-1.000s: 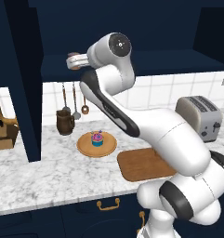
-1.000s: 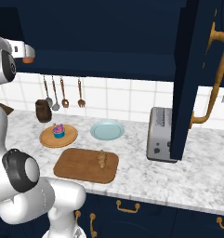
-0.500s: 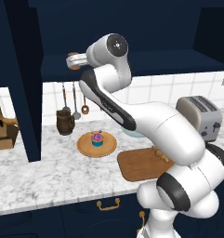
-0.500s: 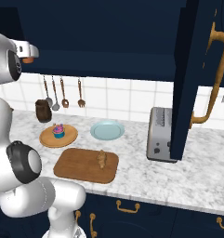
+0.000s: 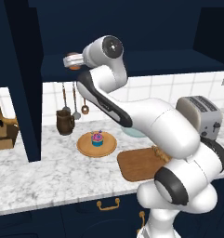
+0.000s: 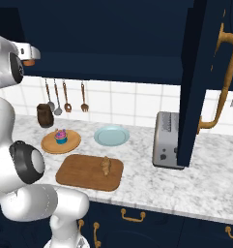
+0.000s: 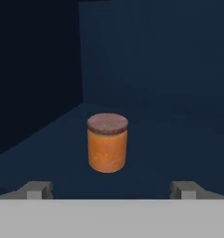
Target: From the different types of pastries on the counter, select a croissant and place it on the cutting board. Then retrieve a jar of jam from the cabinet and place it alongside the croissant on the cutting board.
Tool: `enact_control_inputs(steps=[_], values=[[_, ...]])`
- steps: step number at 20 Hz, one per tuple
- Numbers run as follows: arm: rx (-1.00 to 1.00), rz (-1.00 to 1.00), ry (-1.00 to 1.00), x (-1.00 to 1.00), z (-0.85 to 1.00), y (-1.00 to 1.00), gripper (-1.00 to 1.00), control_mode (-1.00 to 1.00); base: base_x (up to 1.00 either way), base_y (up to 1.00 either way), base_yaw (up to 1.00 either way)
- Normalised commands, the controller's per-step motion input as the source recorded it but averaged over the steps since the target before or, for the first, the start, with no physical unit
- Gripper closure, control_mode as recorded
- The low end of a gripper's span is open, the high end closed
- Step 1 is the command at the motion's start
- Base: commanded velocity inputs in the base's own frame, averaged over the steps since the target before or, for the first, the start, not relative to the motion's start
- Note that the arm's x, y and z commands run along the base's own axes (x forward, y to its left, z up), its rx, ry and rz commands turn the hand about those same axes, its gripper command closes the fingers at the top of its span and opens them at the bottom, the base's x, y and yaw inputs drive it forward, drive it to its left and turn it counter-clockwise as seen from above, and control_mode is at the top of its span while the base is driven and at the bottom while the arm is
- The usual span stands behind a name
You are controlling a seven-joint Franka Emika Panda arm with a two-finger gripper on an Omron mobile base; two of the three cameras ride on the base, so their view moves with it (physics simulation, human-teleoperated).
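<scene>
The jar of jam, orange-brown with a darker reddish top, stands upright on the dark navy cabinet shelf. It is straight ahead of my gripper, which is open, its fingertips spread wider than the jar and a little short of it. In the left base view the gripper is raised at the shelf recess, with a bit of the orange jar showing beside it. The croissant lies on the cutting board, far below the hand.
A cupcake sits on a round wooden plate, with a pale blue plate beside it. A dark mug and hanging utensils line the tiled wall. The toaster stands right. An open cabinet door juts out at the right.
The arm's elbow and lower links have swung round, while the hand has stayed almost in place at the cabinet shelf. The gripper remains open.
</scene>
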Motion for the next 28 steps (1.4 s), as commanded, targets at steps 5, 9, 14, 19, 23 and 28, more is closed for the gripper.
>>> enact_control_inputs(steps=[5, 9, 14, 19, 23, 28], values=[[0.0, 0.0, -0.03, 0.05, 0.0, 0.15, -1.0, -1.0, 0.0, 0.0, 0.0], [0.0, 0.0, -0.01, 0.08, -0.03, 0.07, -1.0, -1.0, 0.0, 0.0, 0.0], [0.0, 0.0, 0.0, 0.2, -0.14, 0.0, -1.0, -1.0, 0.0, 0.0, 0.0], [0.0, 0.0, 0.0, 0.27, -0.14, 0.0, -1.0, -1.0, 0.0, 0.0, 0.0], [0.0, 0.0, 0.0, 0.26, -0.08, 0.01, -1.0, -1.0, 0.0, 0.0, 0.0], [0.0, 0.0, 0.0, 0.19, -0.05, 0.02, -1.0, -1.0, 0.0, 0.0, 0.0]])
